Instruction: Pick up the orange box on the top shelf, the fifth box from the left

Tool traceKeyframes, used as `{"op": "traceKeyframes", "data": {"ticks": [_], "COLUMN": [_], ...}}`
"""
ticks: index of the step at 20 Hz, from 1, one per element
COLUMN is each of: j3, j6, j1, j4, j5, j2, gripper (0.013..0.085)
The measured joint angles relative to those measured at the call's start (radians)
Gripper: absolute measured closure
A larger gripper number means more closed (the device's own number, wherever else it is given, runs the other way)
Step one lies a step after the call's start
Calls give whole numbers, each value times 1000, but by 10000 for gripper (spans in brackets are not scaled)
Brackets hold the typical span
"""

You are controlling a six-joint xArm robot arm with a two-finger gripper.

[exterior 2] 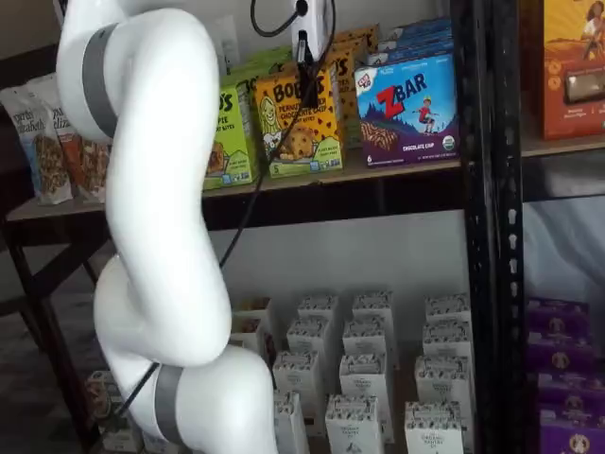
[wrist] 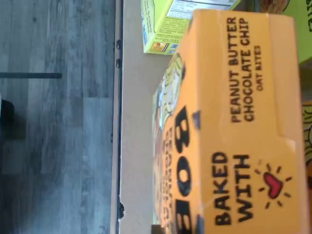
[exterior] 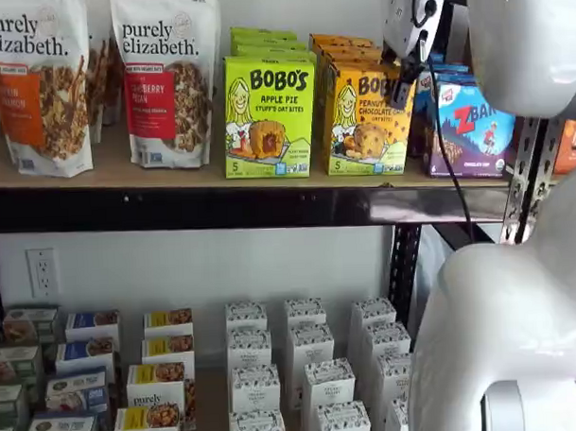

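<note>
The orange box stands upright on the top shelf, between a green box and a blue-purple box. In both shelf views it shows with more orange boxes lined up behind it. The wrist view is filled by its top face, reading "Peanut Butter Chocolate Chip", over the tan board. My gripper hangs at the box's upper right front corner. Its black finger crosses the box's front near the top. Only one finger shows plainly, so I cannot tell whether it is open or closed on the box.
A green Bobo's Apple Pie box stands left of the orange box and a Zbar box right of it. Granola bags stand further left. A black upright rises on the right. White cartons fill the lower shelf.
</note>
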Motion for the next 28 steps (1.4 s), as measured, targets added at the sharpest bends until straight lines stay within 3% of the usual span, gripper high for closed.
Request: {"op": "traceKeyframes", "data": {"ticks": [19, 28], "j3": [-7, -2], "j6": [10, 8], "j1": [13, 9], "j4": [-22, -4], "j5": [4, 2], "j2": [7, 3], "gripper": [410, 410]}}
